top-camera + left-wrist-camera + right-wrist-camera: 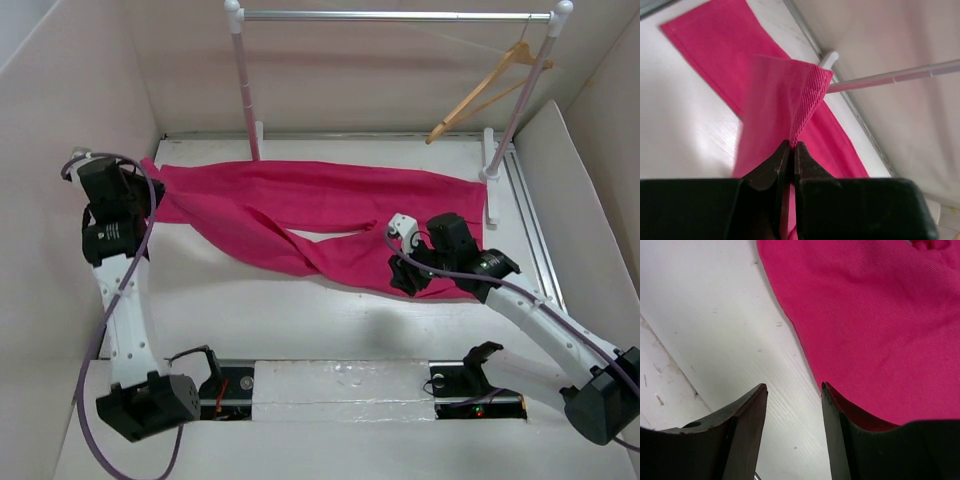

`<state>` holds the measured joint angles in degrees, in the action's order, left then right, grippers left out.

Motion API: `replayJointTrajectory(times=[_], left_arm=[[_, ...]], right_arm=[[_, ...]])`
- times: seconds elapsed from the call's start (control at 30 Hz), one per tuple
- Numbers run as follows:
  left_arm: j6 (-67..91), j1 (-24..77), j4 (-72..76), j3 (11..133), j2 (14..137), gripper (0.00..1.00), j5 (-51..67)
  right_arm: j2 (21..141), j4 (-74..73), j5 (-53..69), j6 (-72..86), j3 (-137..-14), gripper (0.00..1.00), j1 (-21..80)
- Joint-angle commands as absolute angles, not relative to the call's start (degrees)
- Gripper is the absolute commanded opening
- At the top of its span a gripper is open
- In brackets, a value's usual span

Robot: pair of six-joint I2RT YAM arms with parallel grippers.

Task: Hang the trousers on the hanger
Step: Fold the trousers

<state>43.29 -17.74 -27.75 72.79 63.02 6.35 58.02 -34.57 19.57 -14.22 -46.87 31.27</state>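
The magenta trousers (320, 205) lie spread across the back of the table, with a twisted fold toward the front. My left gripper (148, 203) is at their left end. In the left wrist view it (791, 145) is shut on a ribbed edge of the trousers (770, 90), which rises in a peak from the jaws. My right gripper (408, 280) stands open at the front edge of the trousers near their right end. In the right wrist view it (792, 387) has bare table between its fingers, and the trousers (880, 315) reach the right finger. The wooden hanger (490, 90) hangs at the right end of the rail.
A rack with pale pink posts and a grey rail (395, 16) stands along the back; its left post (245, 90) rises just behind the trousers. Its post also shows in the left wrist view (890, 77). Pale walls (70, 90) close in the table on both sides.
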Motion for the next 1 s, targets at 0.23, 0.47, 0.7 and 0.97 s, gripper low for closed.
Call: replayJointTrajectory(times=[0.23,0.47,0.7,0.97], left_arm=[[46.13,-32.95,-25.05,42.03,55.99,0.0,-7.2],[46.23,-39.81,-22.76,35.94,55.37,0.0,-2.02],[42.9,-39.81,-24.78,43.39,62.84,0.26,-4.48],[38.24,-35.87,-26.47,48.71,58.64,0.31,-11.44]], right_arm=[[56.69,-35.86,20.47,-16.09,-43.25,0.54,22.17],[59.41,-29.2,28.8,-14.77,-42.36,0.39,17.23],[67.67,-28.39,28.39,-19.15,-49.12,0.0,24.85],[74.78,-27.25,27.86,-18.98,-55.01,0.48,31.81]])
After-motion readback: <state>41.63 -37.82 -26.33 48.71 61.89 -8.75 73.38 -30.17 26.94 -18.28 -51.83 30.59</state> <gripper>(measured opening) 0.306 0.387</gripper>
